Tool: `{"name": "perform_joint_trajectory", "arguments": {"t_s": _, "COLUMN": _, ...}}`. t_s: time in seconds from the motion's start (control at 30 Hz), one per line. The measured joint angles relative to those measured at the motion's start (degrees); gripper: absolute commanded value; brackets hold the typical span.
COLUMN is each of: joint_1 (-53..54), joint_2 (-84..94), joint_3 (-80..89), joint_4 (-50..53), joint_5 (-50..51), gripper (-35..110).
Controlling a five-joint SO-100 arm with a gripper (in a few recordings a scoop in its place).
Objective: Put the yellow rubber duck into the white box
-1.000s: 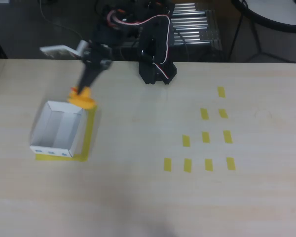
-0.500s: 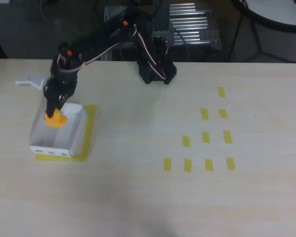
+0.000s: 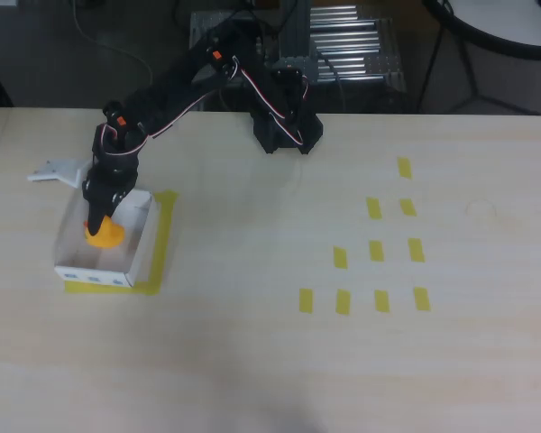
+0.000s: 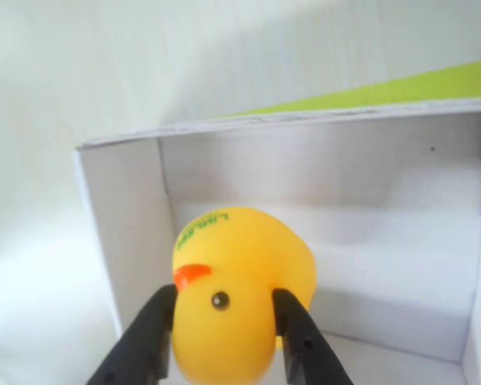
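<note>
Now the gripper (image 4: pixel 222 321) is clamped on the yellow rubber duck (image 4: pixel 240 289), fingers (image 4: pixel 148 341) on both sides of its head. Duck hangs inside the white box (image 3: pixel 135 244) walls, w/ beak to the left in wrist view.

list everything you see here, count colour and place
yellow rubber duck: 1, orange-yellow, held over the inside of the box
white box: 1, white, left part of the table in the overhead view
tape outline: 1, yellow, around the box
tape rectangles: 10, yellow, right half of the table
table: 1, light wood
metal rack: 1, silver, behind the table
arm: 1, black, reaching from its base at the far edge to the box
gripper: 1, black, shut on the duck's head
</note>
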Motion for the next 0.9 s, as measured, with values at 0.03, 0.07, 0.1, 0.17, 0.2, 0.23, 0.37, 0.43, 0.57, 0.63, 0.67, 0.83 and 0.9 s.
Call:
{"name": "perform_joint_trajectory", "arguments": {"t_s": 0.03, "joint_1": 0.0, "joint_2": 0.1, "joint_3": 0.0, "joint_4": -0.3, "joint_5": -0.2, "gripper": 21}}
{"name": "perform_joint_trajectory", "arguments": {"t_s": 0.07, "joint_1": 0.0, "joint_2": 0.1, "joint_3": 0.0, "joint_4": -0.5, "joint_5": -0.3, "gripper": 21}}
{"name": "perform_joint_trajectory", "arguments": {"t_s": 0.1, "joint_1": 0.0, "joint_2": 0.1, "joint_3": 0.0, "joint_4": -0.6, "joint_5": -0.4, "gripper": 21}}
{"name": "perform_joint_trajectory", "arguments": {"t_s": 0.17, "joint_1": 0.0, "joint_2": 0.1, "joint_3": 0.0, "joint_4": -0.6, "joint_5": -0.9, "gripper": 21}}
{"name": "perform_joint_trajectory", "arguments": {"t_s": 0.2, "joint_1": 0.0, "joint_2": 0.1, "joint_3": 0.0, "joint_4": -0.7, "joint_5": -1.1, "gripper": 21}}
{"name": "perform_joint_trajectory", "arguments": {"t_s": 0.23, "joint_1": 0.0, "joint_2": 0.1, "joint_3": 0.0, "joint_4": -0.7, "joint_5": -1.2, "gripper": 21}}
{"name": "perform_joint_trajectory", "arguments": {"t_s": 0.37, "joint_1": -0.1, "joint_2": 0.1, "joint_3": 0.0, "joint_4": -0.6, "joint_5": -0.7, "gripper": 12}}
{"name": "perform_joint_trajectory", "arguments": {"t_s": 0.43, "joint_1": -0.9, "joint_2": 0.9, "joint_3": 0.0, "joint_4": 1.0, "joint_5": 1.5, "gripper": 9}}
{"name": "perform_joint_trajectory", "arguments": {"t_s": 0.57, "joint_1": -4.7, "joint_2": 11.1, "joint_3": 0.0, "joint_4": 9.4, "joint_5": 9.6, "gripper": 0}}
{"name": "perform_joint_trajectory", "arguments": {"t_s": 0.63, "joint_1": -8.0, "joint_2": 18.6, "joint_3": -0.4, "joint_4": 13.5, "joint_5": 15.5, "gripper": 0}}
{"name": "perform_joint_trajectory", "arguments": {"t_s": 0.67, "joint_1": -10.0, "joint_2": 23.2, "joint_3": -0.4, "joint_4": 14.9, "joint_5": 18.4, "gripper": 0}}
{"name": "perform_joint_trajectory", "arguments": {"t_s": 0.83, "joint_1": -25.6, "joint_2": 53.3, "joint_3": 10.5, "joint_4": 14.8, "joint_5": 30.1, "gripper": 0}}
{"name": "perform_joint_trajectory", "arguments": {"t_s": 0.9, "joint_1": -33.4, "joint_2": 67.4, "joint_3": 22.2, "joint_4": 13.4, "joint_5": 32.9, "gripper": 0}}
